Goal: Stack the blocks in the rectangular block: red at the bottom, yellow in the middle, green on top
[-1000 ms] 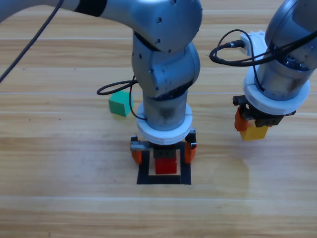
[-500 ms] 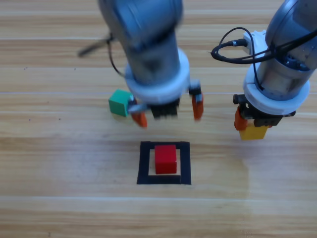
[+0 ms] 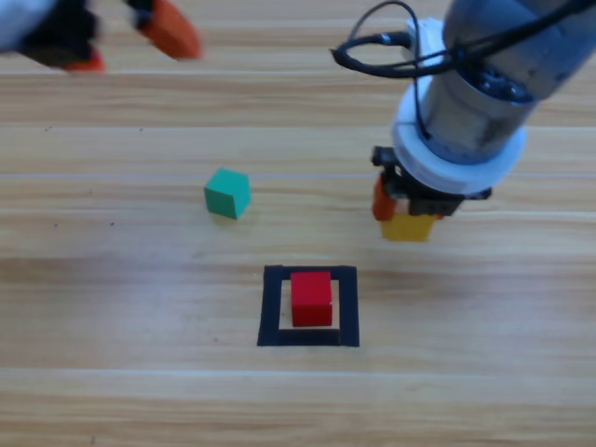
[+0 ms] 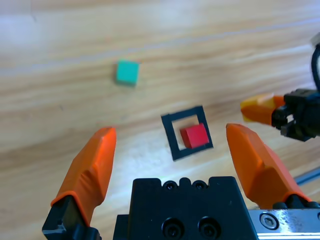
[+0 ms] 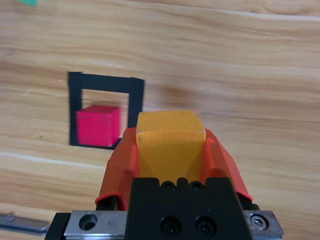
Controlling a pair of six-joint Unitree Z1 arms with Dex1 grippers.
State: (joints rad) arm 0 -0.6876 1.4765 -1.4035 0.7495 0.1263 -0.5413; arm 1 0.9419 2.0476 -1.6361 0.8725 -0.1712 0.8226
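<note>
The red cube (image 3: 311, 298) sits inside the black square outline (image 3: 271, 307) near the table's front; both also show in the left wrist view as the red cube (image 4: 194, 135) and the outline (image 4: 168, 138). My right gripper (image 3: 402, 212) hangs above and to the right of the outline, shut on the yellow cube (image 3: 408, 227), which fills the space between its jaws in the right wrist view (image 5: 170, 140). The teal-green cube (image 3: 227, 193) lies loose on the wood, left of centre. My left gripper (image 3: 126, 37) is drawn back to the top left corner, open and empty.
Bare wooden table surrounds the outline on all sides. The right arm's black cable (image 3: 372, 56) loops above its wrist. In the right wrist view the red cube (image 5: 98, 125) lies left of the held yellow one.
The left arm has let go of the red cube in the outline, lifted and swung away to the top left. The right gripper has carried the yellow cube leftward, toward the outline.
</note>
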